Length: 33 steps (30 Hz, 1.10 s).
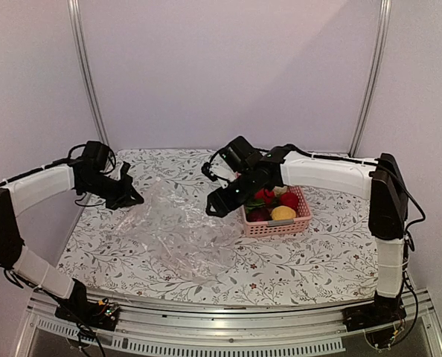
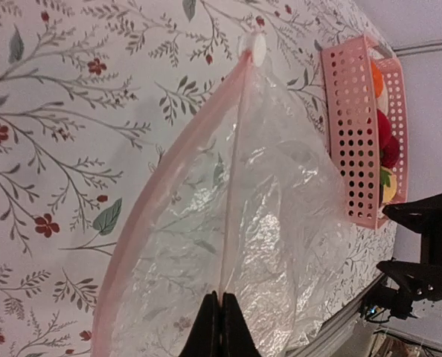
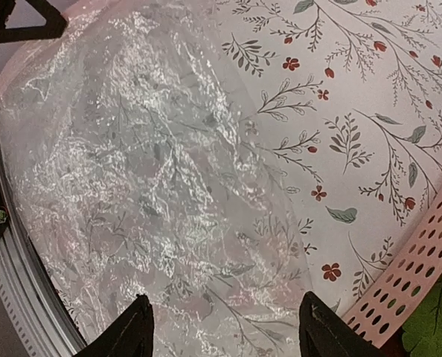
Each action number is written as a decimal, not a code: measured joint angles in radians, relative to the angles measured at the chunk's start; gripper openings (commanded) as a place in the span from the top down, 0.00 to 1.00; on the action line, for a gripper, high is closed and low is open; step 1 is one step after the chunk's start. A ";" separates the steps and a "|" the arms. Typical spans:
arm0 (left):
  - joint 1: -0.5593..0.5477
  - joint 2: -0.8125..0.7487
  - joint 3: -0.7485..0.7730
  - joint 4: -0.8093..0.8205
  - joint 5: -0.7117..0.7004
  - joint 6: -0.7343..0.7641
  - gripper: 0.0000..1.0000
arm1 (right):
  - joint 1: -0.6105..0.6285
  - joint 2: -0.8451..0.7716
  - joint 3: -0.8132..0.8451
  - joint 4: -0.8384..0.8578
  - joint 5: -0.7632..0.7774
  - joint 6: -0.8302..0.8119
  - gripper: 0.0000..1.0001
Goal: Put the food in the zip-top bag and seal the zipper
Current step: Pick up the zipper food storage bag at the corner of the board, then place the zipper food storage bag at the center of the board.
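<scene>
The left claw (image 2: 219,305) is clamped on one lip of the bag (image 3: 146,186), and the pink zipper (image 2: 161,186) curves away beside it. The right claw (image 3: 225,297) hangs above the bag's crinkled body, jaws wide apart and holding nothing. The bag is held up over the table (image 1: 318,253). The food (image 1: 283,213) sits in the basket (image 1: 277,227), just beside the right claw.

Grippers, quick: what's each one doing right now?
Left gripper: closed, pinching the edge of the zip-top bag.
Right gripper: open, holding nothing, above the bag.
</scene>
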 measured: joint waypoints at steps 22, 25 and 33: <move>-0.627 0.268 0.748 -0.307 -0.678 0.224 0.68 | -0.206 -0.322 -0.173 0.085 -0.029 0.156 0.35; -0.671 0.315 0.692 -0.319 -0.707 0.225 0.55 | -0.214 -0.335 -0.246 0.092 -0.030 0.171 0.34; -0.807 0.294 0.710 -0.307 -0.871 0.249 0.55 | -0.219 -0.386 -0.366 0.119 -0.040 0.191 0.34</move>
